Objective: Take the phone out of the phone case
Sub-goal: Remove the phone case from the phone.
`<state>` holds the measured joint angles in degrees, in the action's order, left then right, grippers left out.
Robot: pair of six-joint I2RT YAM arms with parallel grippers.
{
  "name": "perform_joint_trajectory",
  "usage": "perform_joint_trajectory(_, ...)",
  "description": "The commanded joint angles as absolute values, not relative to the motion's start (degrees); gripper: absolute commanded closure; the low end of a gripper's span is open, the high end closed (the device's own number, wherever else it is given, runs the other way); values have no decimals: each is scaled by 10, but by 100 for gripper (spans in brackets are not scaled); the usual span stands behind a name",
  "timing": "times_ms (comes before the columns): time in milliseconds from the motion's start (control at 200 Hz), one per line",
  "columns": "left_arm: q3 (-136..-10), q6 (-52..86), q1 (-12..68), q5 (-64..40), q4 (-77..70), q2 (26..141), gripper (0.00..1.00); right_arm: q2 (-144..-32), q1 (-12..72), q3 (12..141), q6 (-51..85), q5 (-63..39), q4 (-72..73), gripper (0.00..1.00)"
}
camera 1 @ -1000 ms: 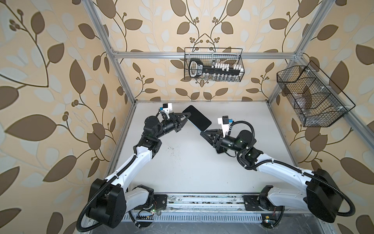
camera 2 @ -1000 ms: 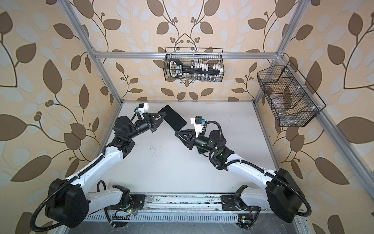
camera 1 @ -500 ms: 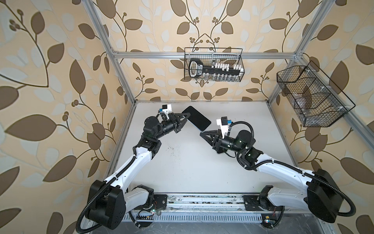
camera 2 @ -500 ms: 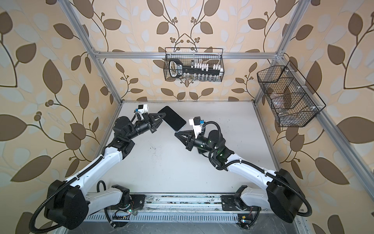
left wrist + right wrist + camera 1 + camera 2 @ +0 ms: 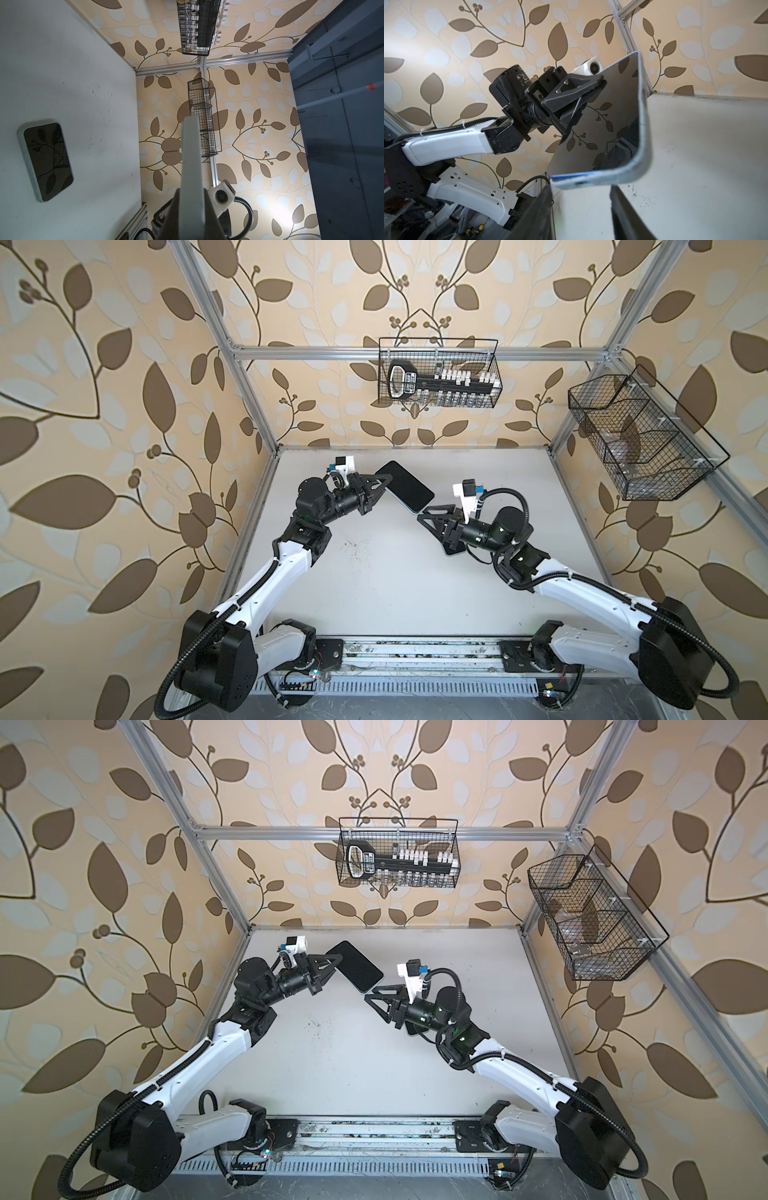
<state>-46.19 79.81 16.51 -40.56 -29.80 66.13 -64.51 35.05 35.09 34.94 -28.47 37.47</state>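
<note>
We are observing a black-faced device (image 5: 405,491) edged in pale blue, beige wallpaper (image 5: 104,448) patterned with brown leaves, a white table (image 5: 395,572), black wire baskets (image 5: 495,377), and white-and-black arms (image 5: 286,572).

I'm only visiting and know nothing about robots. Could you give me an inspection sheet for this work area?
Surface: white tabletop, scuffed, dark specks.
Job's things: black glossy phone with a pale blue-grey rim, held up off the table; whether that rim is the case, cannot tell.
Clutter: second dark-faced, pale-rimmed slab lying flat on the table.
Hands: left hand shut on the phone; right hand open, fingertips at the phone's free end.
Cables: black ribbed cable looping over the right wrist, clear of the phone.
Surroundings: leaf-patterned walls; two black wire baskets hung on them.
</note>
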Motion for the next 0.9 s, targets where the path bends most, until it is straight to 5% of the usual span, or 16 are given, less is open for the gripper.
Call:
perform_joint_trajectory(0, -513, 756, 162, -441, -333, 663, 100, -592, 310, 316, 403, -333, 362, 38)
perform_joint_trajectory(140, -537, 754, 159, -484, -379, 691, 100, -530, 247, 307, 430, -345, 291, 31)
perform_joint_trajectory(380, -577, 713, 159, -580, -399, 733, 100, -533, 149, 323, 583, -377, 392, 12)
perform_joint_trajectory(545, -627, 622, 160, -659, -322, 742, 100, -600, 150, 379, 636, -421, 415, 17)
perform_joint_trajectory(750, -767, 255, 160, -701, 107, 750, 100, -626, 143, 517, 410, -541, 93, 19)
perform_joint_trajectory(900, -762, 218, 160, -690, 108, 751, 100, -631, 135, 542, 306, -609, -5, 20)
